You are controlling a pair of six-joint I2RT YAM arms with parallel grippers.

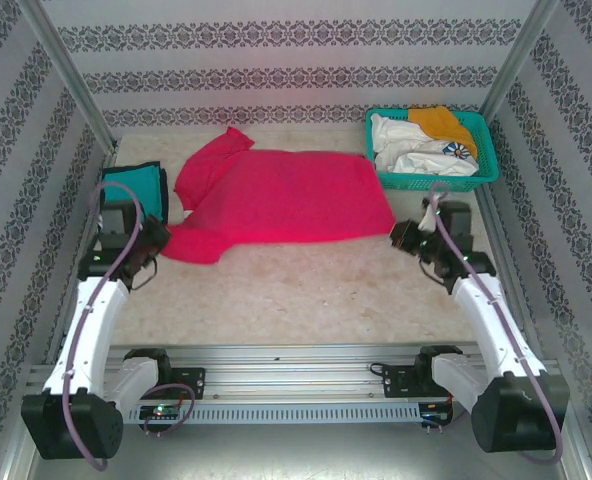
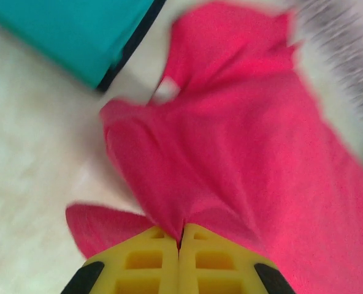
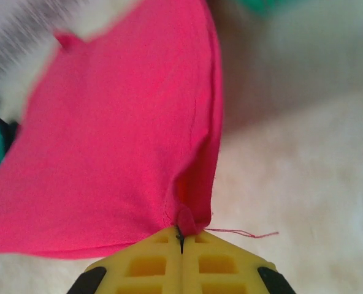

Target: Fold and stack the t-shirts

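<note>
**Two grippers pinch pink-red t-shirt (image 1: 276, 195) held up above the table**

Plain, bright, lightly wrinkled, the shirt is held stretched above the pale table (image 1: 306, 290), sleeves to the left, hem to the right. The left gripper (image 2: 180, 236) is closed tight on cloth by the near sleeve. The right gripper (image 3: 180, 236) is clamped on the near hem corner, where a loose thread (image 3: 243, 233) trails. A folded teal t-shirt (image 1: 136, 187) w/ dark edging sits at the far left, just beside the pink one. A white t-shirt (image 1: 406, 150) and an orange t-shirt (image 1: 441, 125) lie crumpled in the teal basket (image 1: 436, 181), far right.
</note>
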